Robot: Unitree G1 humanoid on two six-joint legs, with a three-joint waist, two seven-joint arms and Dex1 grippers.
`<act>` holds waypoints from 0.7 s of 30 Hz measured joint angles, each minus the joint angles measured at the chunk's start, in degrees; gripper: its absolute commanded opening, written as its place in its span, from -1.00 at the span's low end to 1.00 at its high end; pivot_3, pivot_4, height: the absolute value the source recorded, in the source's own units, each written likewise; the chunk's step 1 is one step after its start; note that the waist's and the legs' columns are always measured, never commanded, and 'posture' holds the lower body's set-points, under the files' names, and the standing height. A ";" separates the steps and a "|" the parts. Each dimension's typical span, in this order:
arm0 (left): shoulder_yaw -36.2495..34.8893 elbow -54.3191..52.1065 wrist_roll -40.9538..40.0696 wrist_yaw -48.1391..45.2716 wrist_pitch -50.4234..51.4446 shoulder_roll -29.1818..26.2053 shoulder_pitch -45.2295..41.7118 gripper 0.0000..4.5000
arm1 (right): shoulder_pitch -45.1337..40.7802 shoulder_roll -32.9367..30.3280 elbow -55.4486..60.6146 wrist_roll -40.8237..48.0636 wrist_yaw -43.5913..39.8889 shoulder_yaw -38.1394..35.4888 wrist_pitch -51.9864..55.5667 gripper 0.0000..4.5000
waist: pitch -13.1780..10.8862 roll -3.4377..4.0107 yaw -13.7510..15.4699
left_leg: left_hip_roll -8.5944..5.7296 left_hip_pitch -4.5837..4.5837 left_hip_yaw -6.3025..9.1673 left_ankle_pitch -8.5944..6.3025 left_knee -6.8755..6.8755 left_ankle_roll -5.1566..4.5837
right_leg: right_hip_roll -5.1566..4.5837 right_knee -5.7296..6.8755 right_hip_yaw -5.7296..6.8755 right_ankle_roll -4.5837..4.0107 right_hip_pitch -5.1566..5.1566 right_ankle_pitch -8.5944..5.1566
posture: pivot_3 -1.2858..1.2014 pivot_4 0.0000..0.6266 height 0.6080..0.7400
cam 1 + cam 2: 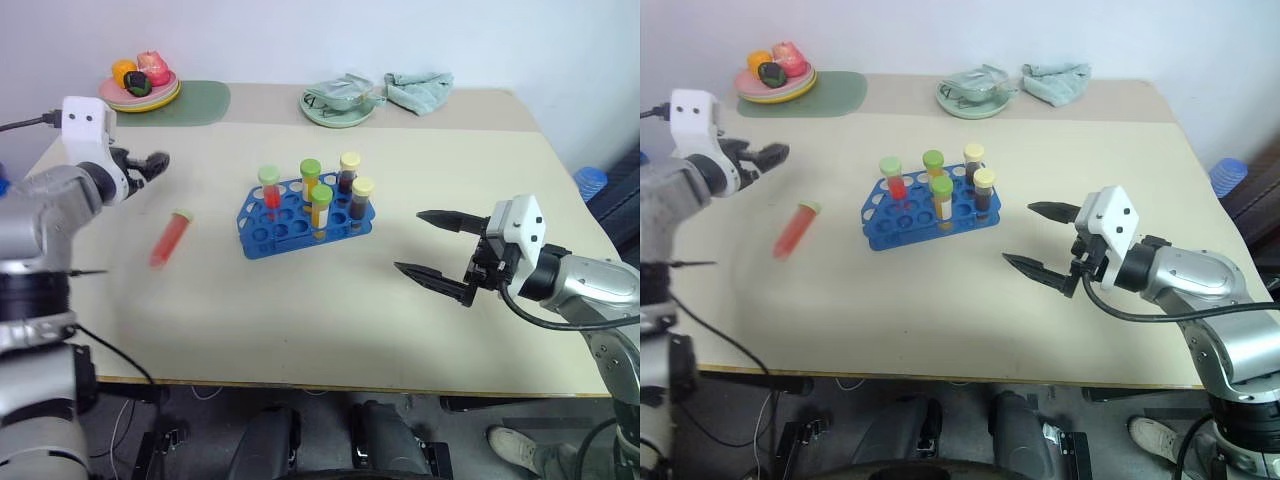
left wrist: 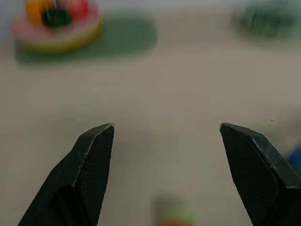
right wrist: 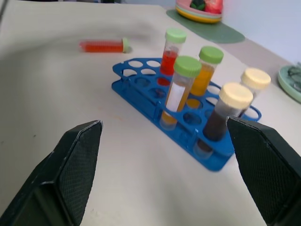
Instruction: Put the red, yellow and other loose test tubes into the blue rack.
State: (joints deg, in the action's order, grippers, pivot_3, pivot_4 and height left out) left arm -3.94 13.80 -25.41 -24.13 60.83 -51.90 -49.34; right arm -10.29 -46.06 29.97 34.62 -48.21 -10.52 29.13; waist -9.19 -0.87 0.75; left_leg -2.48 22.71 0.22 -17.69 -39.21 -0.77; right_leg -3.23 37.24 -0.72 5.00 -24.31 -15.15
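Observation:
The blue rack [image 1: 262, 240] stands mid-table with several capped tubes upright in it: a red one [image 1: 270, 190], two yellow-orange ones with green caps [image 1: 320, 210], and two dark ones with cream caps [image 1: 361, 200]. One loose red test tube [image 1: 170, 238] with a green cap lies blurred on the table to the rack's left, also seen in the right wrist view [image 3: 103, 45]. My left gripper [image 1: 150, 165] is above the table at the far left, beyond the loose tube, open and empty [image 2: 167, 126]. My right gripper [image 1: 409, 240] hovers right of the rack, open wide and empty.
A plate of toy fruit [image 1: 140, 85] on a green mat [image 1: 205, 100] sits at the back left. A green bowl with wrapping [image 1: 338, 102] and a teal cloth [image 1: 420, 90] are at the back centre. Bare tabletop lies in front of the rack.

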 measured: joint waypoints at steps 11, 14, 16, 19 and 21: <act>23.42 24.47 11.72 -19.19 7.19 -0.59 -14.95 0.63 | 1.48 1.10 -0.37 -0.75 0.28 0.53 -1.98 0.92 | -0.01 -0.01 -0.48 | 0.02 0.05 -0.02 0.01 0.00 -0.01 | 0.04 0.04 -0.03 0.00 -0.06 -0.01 | 0.03 -0.52 1.00; 25.88 30.54 15.32 -21.90 5.33 0.95 -17.56 0.63 | 2.68 1.13 0.14 -0.72 1.09 0.34 -1.96 0.92 | -0.02 -0.03 -0.32 | 0.02 0.11 -0.02 0.01 -0.02 -0.01 | 0.02 0.02 -0.03 0.00 -0.10 -0.01 | 0.03 -0.52 1.00; 26.87 34.14 17.48 -23.33 4.05 2.19 -19.21 0.63 | 2.97 1.17 0.79 -0.69 1.71 0.22 -1.92 0.92 | -0.02 -0.04 -0.19 | 0.02 0.18 -0.02 0.01 -0.04 -0.01 | 0.01 0.02 -0.03 0.00 -0.16 -0.01 | 0.03 -0.52 1.00; 27.68 39.12 20.22 -25.44 1.98 4.52 -20.89 0.63 | 3.09 1.20 1.82 -0.60 2.58 0.16 -1.81 0.92 | -0.02 -0.04 -0.12 | 0.02 0.24 -0.02 0.01 -0.05 0.00 | 0.00 0.02 -0.02 0.01 -0.20 -0.01 | 0.03 -0.52 1.00; 27.86 42.79 22.27 -26.38 0.23 6.38 -21.53 0.63 | 3.08 1.20 2.47 -0.52 3.21 0.16 -1.35 0.92 | -0.02 -0.04 -0.11 | 0.02 0.28 -0.01 0.01 -0.07 0.00 | 0.00 0.03 -0.02 0.01 -0.23 -0.01 | 0.03 -0.52 1.00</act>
State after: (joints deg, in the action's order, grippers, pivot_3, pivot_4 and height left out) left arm 23.92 56.59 -3.14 -50.51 61.06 -45.52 -70.87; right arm -7.21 -44.86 32.44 34.09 -45.00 -10.36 27.78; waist -9.21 -0.91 0.64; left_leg -2.46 22.98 0.21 -17.68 -39.28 -0.76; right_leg -3.23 37.27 -0.74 5.00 -24.54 -15.16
